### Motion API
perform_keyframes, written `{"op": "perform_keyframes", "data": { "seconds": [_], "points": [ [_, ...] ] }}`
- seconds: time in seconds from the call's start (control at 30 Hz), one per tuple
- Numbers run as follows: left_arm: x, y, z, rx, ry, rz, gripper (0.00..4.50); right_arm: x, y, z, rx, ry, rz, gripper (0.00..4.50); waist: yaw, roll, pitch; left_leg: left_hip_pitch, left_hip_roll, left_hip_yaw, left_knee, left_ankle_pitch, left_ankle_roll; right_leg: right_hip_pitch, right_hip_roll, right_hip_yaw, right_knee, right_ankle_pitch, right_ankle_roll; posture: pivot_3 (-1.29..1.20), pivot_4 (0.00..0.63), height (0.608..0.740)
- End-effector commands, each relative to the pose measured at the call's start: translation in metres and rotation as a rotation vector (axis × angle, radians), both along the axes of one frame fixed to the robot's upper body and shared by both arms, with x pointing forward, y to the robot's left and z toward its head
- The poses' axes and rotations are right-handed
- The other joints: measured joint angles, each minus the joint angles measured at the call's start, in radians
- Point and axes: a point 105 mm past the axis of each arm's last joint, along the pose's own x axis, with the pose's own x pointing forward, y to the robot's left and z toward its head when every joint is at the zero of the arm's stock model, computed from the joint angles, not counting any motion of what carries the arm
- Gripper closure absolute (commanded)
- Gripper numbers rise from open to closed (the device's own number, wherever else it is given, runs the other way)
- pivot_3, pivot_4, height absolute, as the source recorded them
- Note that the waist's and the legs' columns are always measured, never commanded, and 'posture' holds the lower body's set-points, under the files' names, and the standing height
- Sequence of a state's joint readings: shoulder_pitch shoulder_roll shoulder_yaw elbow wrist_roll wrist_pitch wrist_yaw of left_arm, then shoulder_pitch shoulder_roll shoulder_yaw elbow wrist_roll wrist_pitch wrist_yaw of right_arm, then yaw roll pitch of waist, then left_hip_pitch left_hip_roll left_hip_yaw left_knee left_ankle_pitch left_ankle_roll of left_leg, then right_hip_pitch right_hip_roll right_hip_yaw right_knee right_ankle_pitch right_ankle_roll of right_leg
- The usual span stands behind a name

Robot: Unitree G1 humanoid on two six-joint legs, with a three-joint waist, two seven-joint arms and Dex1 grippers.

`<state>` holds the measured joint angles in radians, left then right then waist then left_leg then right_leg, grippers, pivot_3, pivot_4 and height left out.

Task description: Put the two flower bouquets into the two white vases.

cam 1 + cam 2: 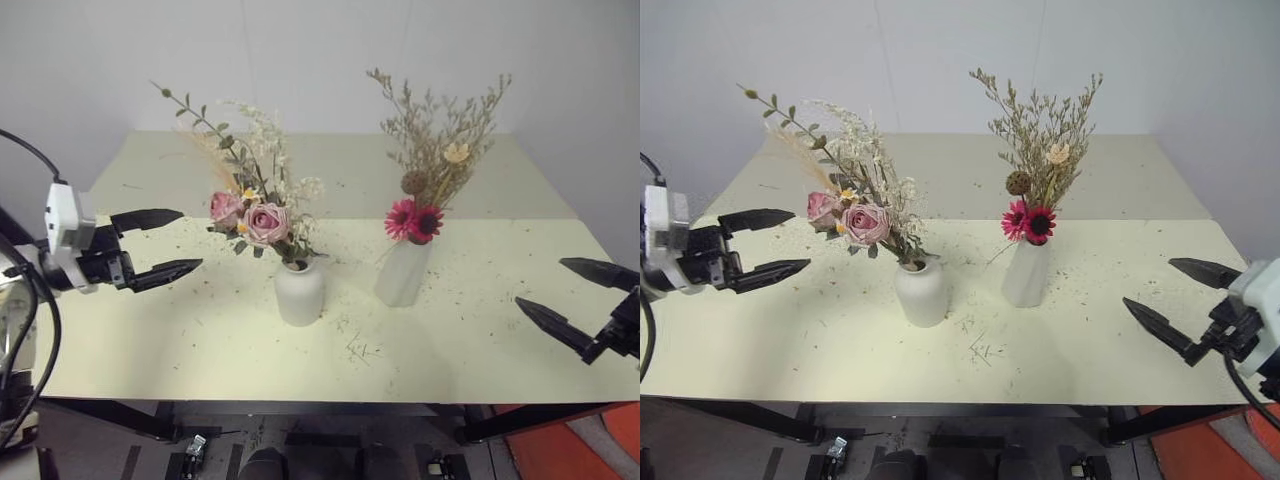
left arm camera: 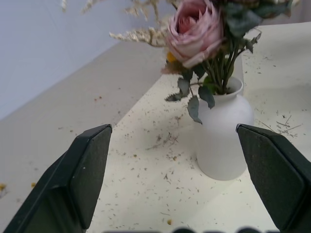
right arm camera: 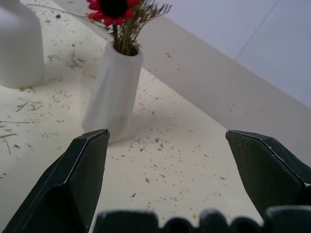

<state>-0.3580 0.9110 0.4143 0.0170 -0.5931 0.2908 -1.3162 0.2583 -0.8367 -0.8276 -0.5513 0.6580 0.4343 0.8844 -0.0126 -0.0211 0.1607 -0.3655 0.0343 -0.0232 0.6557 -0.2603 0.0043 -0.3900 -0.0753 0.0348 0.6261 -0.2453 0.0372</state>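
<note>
From where I sit, the job looks finished. The rose bouquet [image 1: 255, 205] stands with its stems down in the round vase [image 1: 299, 291], just left of the middle of the head view, leaning toward the upper left. The daisy bouquet [image 1: 432, 170] stands in the tall vase [image 1: 403, 270], just right of centre, its red flowers sitting right above the mouth and the tan sprigs rising toward the top of the frame. Both vases are upright on the desk [image 1: 480, 340], near each other but not touching, and I see only a few thin twigs lying loose among crumbs of dried plant scattered over the surface.

My left hand [image 1: 165, 243] is at the left edge of the frame, fingers spread wide and holding nothing, pointing toward the round vase but well apart from it. My right hand [image 1: 575, 295] is at the lower right edge, also spread and empty, well clear of the tall vase. In the wrist views each vase shows between the spread fingers with open desk in between.

I judge nothing is left beyond keeping both arms clear so neither bouquet gets knocked.
</note>
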Motion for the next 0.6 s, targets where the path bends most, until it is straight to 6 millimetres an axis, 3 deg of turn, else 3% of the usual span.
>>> {"op": "perform_keyframes", "data": {
  "seconds": [0.03,0.3,0.6],
  "points": [
    [-0.007,-0.001,0.013,0.01,-0.052,-0.003,0.04,-0.007,0.0,0.019,0.048,-0.045,0.024,0.0,0.0,0.0,0.0,0.0,0.0,0.0,0.0,0.0,0.0,0.0,0.0,0.0,0.0,0.0,0.0,0.0,0.15,0.74],
    [-0.001,0.0,0.005,0.03,-0.024,0.017,0.04,0.003,0.001,-0.006,0.074,0.094,-0.008,0.0,-0.001,0.0,0.0,0.0,0.0,0.0,0.0,0.0,0.0,0.0,0.0,0.0,0.0,0.0,0.0,0.0,0.15,0.74],
    [0.004,-0.004,0.029,0.057,-0.044,-0.037,0.04,-0.013,0.023,0.01,0.254,-0.006,0.145,0.0,0.0,0.0,0.0,0.0,0.0,0.0,-0.001,0.0,0.0,0.0,0.0,0.0,-0.001,0.0,0.0,0.0,0.15,0.74]
  ]
}}
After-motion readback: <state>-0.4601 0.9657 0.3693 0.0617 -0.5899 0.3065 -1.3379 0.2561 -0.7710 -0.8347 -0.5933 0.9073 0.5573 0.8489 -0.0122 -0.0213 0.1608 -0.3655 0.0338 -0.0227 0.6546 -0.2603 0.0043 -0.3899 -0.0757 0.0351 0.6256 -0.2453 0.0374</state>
